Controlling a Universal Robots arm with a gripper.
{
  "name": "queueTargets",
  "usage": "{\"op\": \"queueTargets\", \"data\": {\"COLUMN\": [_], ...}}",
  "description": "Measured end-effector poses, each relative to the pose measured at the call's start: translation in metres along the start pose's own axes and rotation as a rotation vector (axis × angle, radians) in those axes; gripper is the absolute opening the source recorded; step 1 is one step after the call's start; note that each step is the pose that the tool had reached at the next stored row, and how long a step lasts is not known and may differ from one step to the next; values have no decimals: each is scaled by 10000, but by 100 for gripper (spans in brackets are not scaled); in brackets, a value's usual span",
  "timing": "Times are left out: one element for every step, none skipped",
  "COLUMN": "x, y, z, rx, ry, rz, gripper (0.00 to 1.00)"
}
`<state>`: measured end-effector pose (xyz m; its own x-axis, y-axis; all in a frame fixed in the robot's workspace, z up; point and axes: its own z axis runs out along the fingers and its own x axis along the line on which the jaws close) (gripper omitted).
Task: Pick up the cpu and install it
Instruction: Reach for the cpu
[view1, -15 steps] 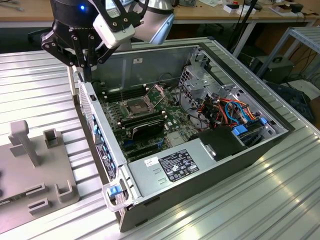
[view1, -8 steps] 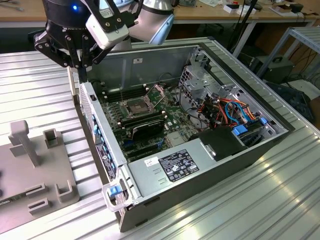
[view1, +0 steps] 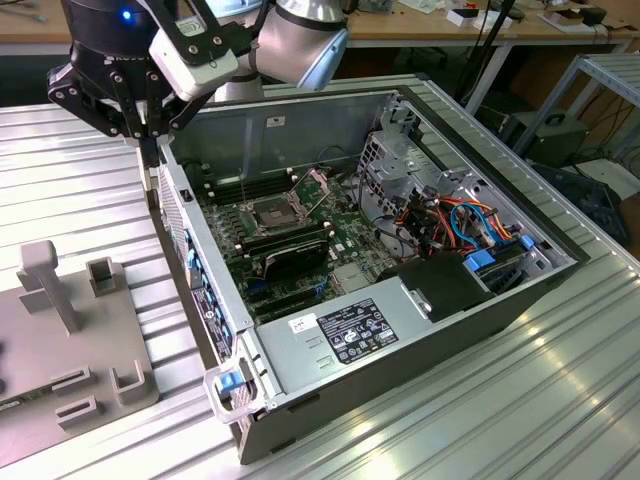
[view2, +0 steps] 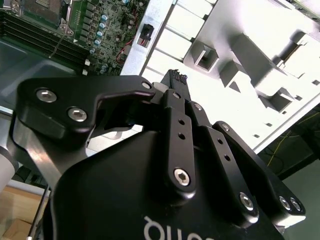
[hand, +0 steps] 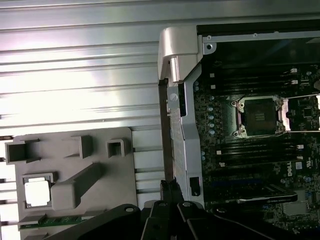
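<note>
The cpu (hand: 38, 192), a small silver-grey square, lies flat in a recess of the grey holder tray (hand: 115, 170) in the first wrist view. My gripper (view1: 150, 175) hangs above the ribbed table between that tray (view1: 60, 330) and the open computer case's near wall (view1: 200, 270). Its fingers (hand: 170, 184) are pressed together with nothing between them, as the second wrist view also shows for the gripper (view2: 176, 75). The black-framed socket (view1: 275, 212) on the motherboard stands open and bare, with its latch frame swung up; the socket (hand: 260, 117) also appears in the first wrist view.
A green memory stick (hand: 55, 220) lies in a tray slot near the cpu. The tray carries upright posts (view1: 45, 280) and brackets. Inside the case are black memory slots (view1: 285, 245), a power supply (view1: 350, 335), a drive cage (view1: 400, 150) and coloured cables (view1: 460, 220).
</note>
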<state>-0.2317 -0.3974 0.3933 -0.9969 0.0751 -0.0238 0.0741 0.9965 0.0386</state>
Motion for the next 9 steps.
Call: {"op": "queueTargets", "data": {"x": [2,3,3,3,3,3,3,4,6], "y": [0,0,0,0,0,0,0,0,0], "z": [0,0,0,0,0,0,0,0,0], "rx": [0,0,-1,0,0,-1,-1,-1,0], "ry": [0,0,0,0,0,0,0,0,0], "rz": [1,0,0,0,0,0,1,0,2], "gripper": [11,11,11,11,11,11,11,11,11]}}
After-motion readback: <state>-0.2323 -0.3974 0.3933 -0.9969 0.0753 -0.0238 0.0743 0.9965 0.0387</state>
